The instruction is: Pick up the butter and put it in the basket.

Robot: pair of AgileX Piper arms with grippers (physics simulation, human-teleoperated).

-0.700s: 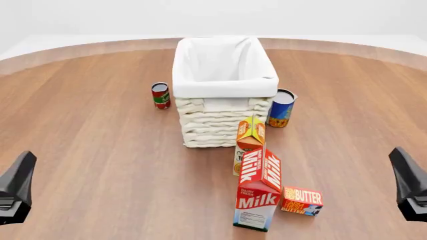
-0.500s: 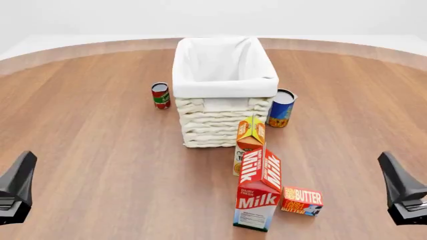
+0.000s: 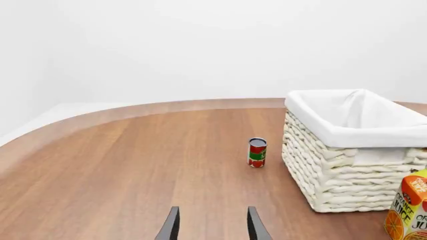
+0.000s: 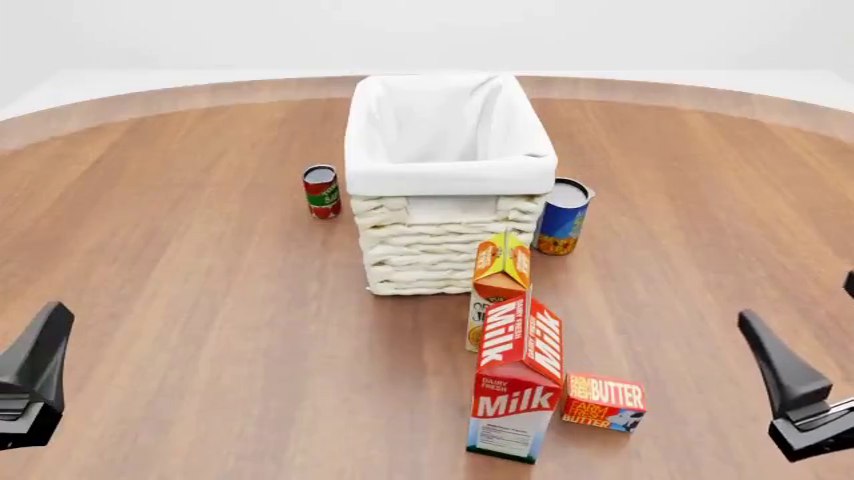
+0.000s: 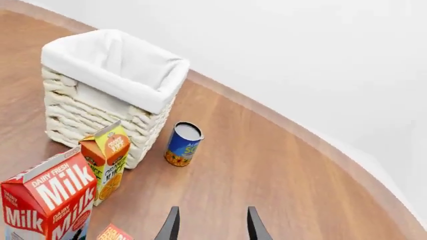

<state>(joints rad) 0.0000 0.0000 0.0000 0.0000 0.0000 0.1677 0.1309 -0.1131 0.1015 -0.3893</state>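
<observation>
Starting with the left wrist view, the left gripper [image 3: 212, 225] shows two dark fingertips spread apart with nothing between them. Ahead of it are the wooden table [image 3: 133, 165], a small red can [image 3: 257, 152] and the basket [image 3: 353, 150] with its white liner. The top of the orange juice carton [image 3: 408, 212] shows at the picture's border. The butter is not seen here.

In the front view, the basket [image 4: 447, 175] stands in the far middle of the table [image 4: 174, 250]. The red can [image 4: 320, 191] is just beside its left wall and a blue can [image 4: 562, 217] is near its right front corner. The orange juice carton [image 4: 498, 285] touches or nearly touches the front wall of the basket. The milk carton [image 4: 518, 380] stands in front of the juice carton, closer to the near edge. The butter [image 4: 603, 401] lies flat on the table just to the right of the milk carton, near the near edge. The left gripper [image 4: 30, 385] is at the near left. The right gripper [image 4: 798, 392] is at the near right, apart from the butter.

In the right wrist view, the right gripper [image 5: 212, 225] is also spread and empty. Only a corner of the butter [image 5: 113, 233] shows, beside the milk carton [image 5: 50, 200].

I judge the step is the approach. The right arm must next go down and inward to the butter, without knocking the milk carton beside it.
</observation>
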